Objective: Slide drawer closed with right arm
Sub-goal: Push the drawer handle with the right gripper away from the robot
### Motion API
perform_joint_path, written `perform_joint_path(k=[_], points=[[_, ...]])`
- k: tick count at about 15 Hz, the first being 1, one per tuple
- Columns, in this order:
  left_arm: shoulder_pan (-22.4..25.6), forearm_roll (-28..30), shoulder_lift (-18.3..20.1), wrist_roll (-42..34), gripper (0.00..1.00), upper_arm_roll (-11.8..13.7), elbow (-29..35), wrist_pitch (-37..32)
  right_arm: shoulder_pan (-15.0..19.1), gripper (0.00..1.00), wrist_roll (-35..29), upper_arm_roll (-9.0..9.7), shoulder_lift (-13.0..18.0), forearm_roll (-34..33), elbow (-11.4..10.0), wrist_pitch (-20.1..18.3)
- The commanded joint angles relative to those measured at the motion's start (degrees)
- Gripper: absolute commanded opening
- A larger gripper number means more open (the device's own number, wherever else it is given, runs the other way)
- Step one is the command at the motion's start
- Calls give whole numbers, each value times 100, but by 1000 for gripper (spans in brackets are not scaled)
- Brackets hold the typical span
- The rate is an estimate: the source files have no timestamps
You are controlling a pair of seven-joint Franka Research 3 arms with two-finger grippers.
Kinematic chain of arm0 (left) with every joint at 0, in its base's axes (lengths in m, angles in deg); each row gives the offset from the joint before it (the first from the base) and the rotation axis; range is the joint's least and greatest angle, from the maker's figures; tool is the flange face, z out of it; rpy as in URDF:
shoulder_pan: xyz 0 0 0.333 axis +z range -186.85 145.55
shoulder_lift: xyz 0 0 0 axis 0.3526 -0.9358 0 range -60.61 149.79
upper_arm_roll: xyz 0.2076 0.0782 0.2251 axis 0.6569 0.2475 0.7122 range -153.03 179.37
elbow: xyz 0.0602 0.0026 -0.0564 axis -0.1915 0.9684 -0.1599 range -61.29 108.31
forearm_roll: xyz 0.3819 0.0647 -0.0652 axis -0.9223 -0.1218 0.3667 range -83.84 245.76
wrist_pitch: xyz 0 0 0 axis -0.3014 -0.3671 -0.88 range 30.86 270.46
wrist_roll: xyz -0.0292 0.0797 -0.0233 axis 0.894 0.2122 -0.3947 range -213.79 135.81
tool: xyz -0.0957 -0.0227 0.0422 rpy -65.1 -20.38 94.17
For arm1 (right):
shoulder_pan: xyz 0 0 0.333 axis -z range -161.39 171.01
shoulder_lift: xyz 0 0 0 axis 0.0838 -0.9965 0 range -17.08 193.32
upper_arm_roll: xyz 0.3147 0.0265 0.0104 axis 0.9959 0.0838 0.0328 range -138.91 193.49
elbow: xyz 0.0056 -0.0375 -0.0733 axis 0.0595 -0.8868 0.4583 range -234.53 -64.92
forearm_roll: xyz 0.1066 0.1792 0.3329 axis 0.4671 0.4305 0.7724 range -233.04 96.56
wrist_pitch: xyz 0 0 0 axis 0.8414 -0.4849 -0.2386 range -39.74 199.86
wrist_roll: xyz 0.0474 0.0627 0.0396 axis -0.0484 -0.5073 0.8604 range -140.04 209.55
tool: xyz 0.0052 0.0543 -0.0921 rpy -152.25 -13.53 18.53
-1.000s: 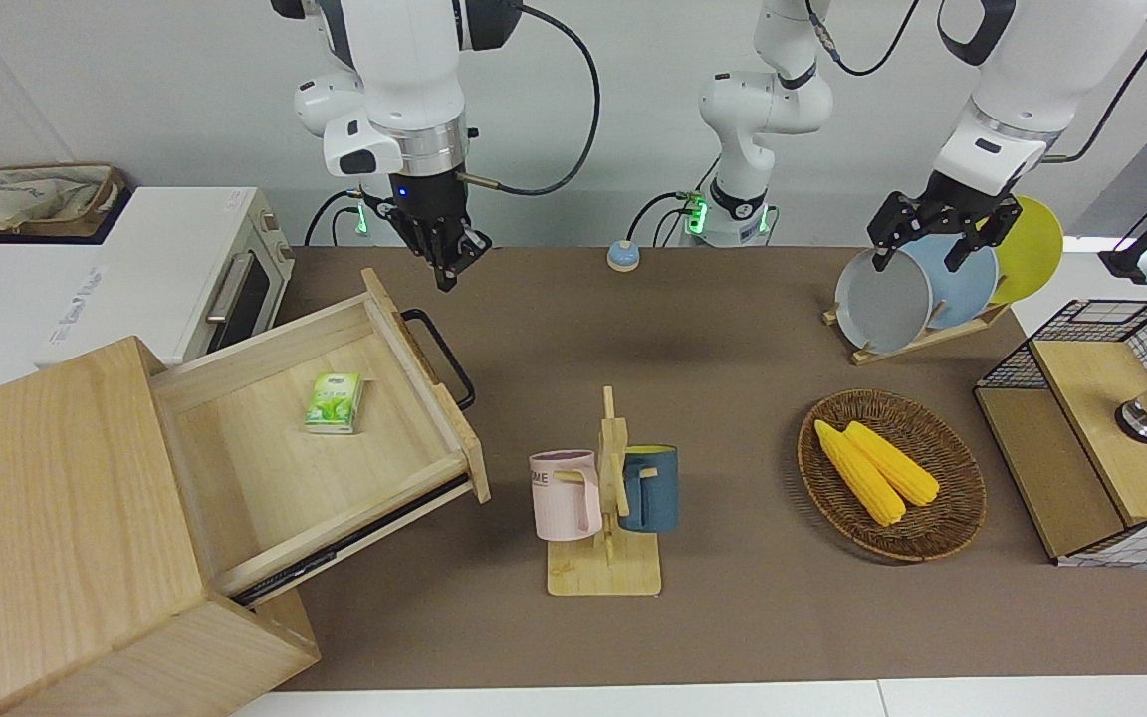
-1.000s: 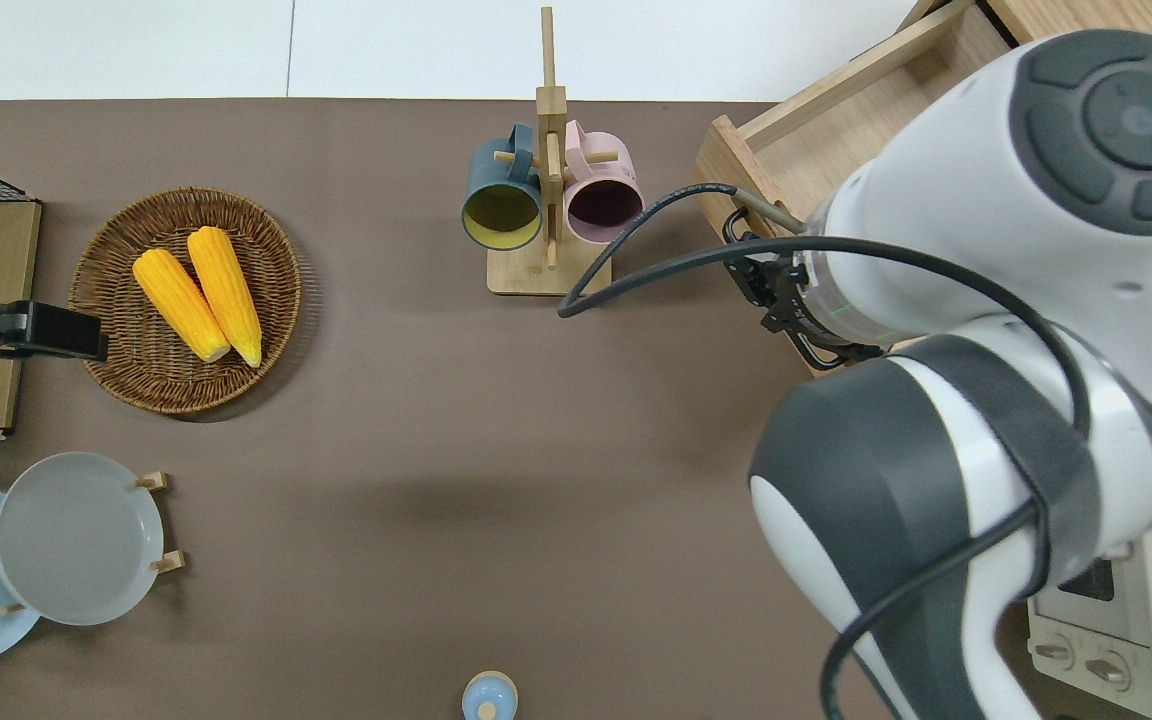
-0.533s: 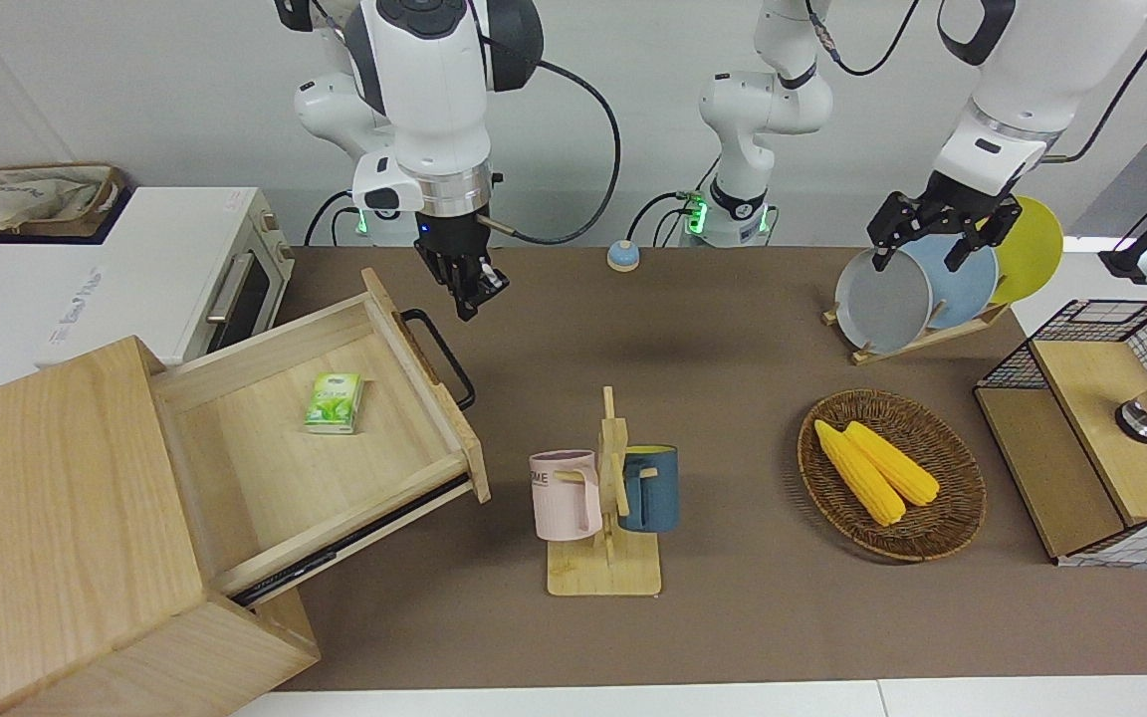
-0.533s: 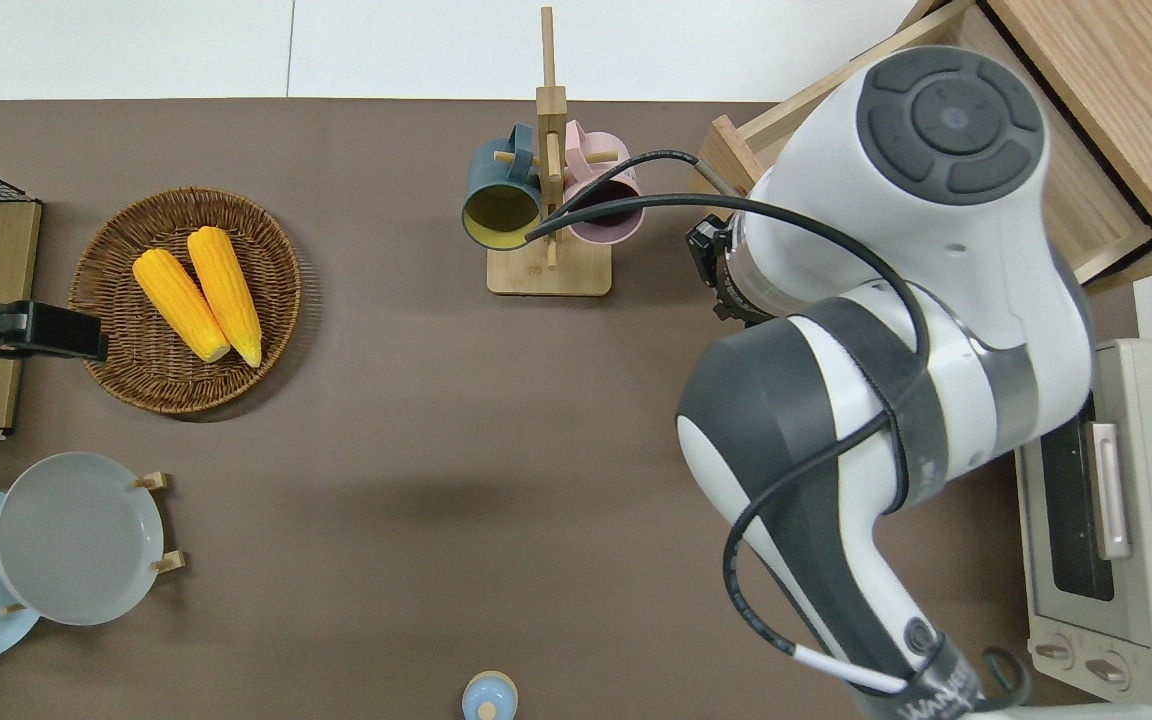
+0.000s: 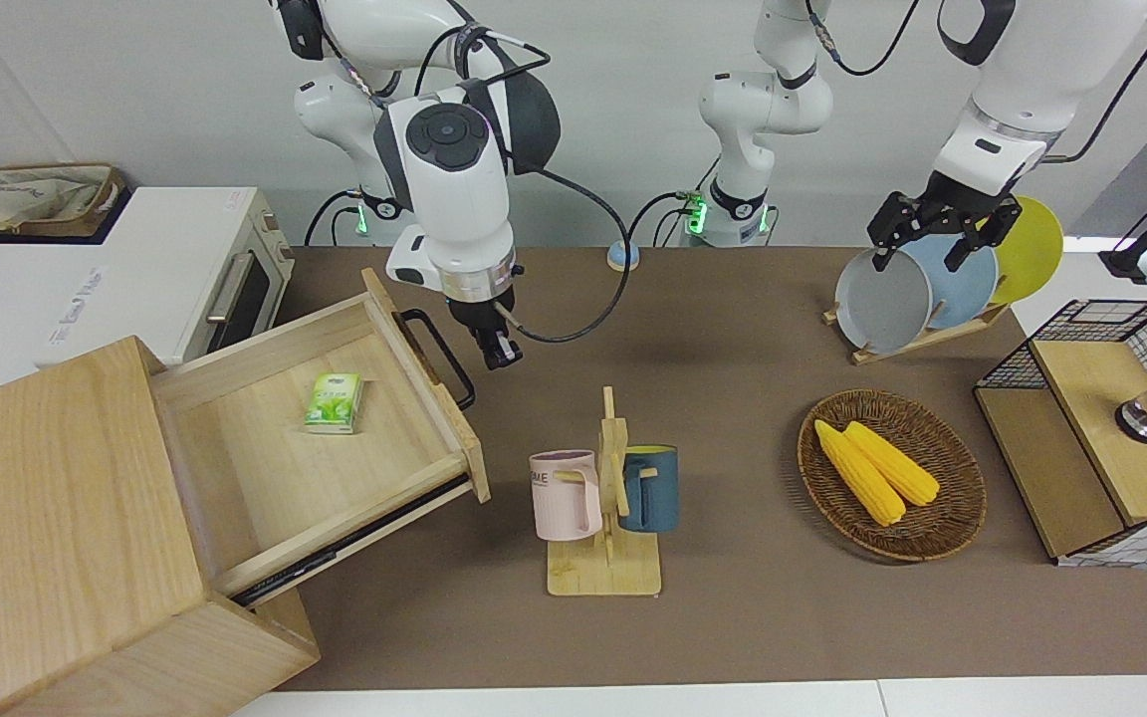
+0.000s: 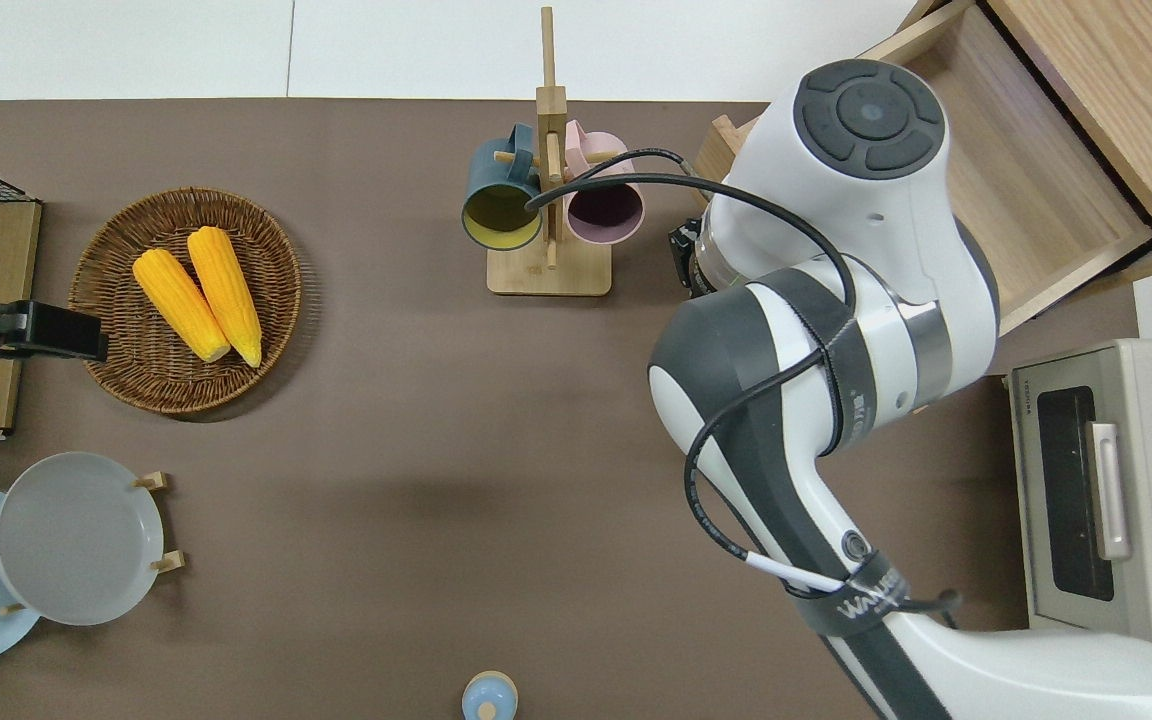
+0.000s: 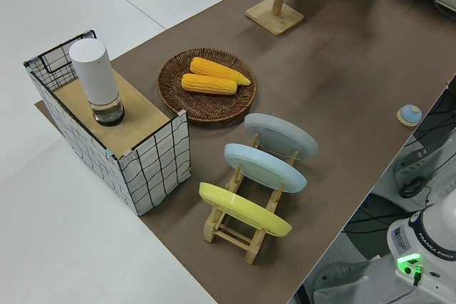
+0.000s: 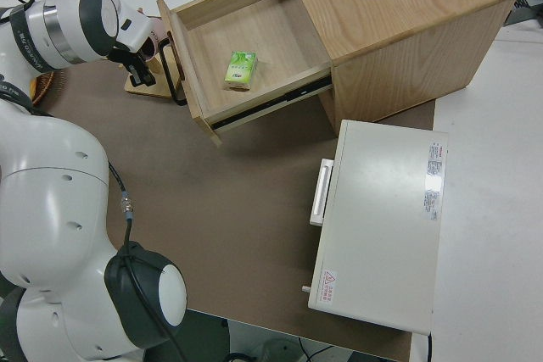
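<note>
The pale-wood drawer (image 5: 335,478) stands pulled out of its cabinet (image 5: 46,498), with a small green packet (image 5: 335,402) lying in it. Its black bar handle (image 5: 442,354) faces the middle of the table. My right gripper (image 5: 500,355) hangs low over the brown mat, just off the handle and between it and the mug rack, fingers shut and holding nothing. In the right side view the right gripper (image 8: 140,72) sits next to the handle (image 8: 175,74), apart from it. In the overhead view the arm hides the fingers. The left arm is parked, its gripper (image 5: 920,257) open.
A wooden mug rack (image 5: 605,498) with a pink and a blue mug stands close to the drawer's front corner. A white oven (image 5: 155,269) sits beside the cabinet, nearer the robots. A basket of corn (image 5: 890,473), a plate rack (image 5: 917,289) and a wire-mesh box (image 5: 1101,438) fill the left arm's end.
My right arm has swung away from the robots and dropped, carrying the gripper from above the drawer's front corner to beside the handle. The drawer has not moved.
</note>
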Motion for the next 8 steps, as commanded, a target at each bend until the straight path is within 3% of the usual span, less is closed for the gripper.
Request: perform_joint_path(k=[1,8], points=[[-99,-72,-76,-43,998,95,-117,2,65,0,-129,8,-176,177,0,110],[-99,-72,-76,-43,998,95,-117,2,153,0,-76,-1,-264,169,-27,242]])
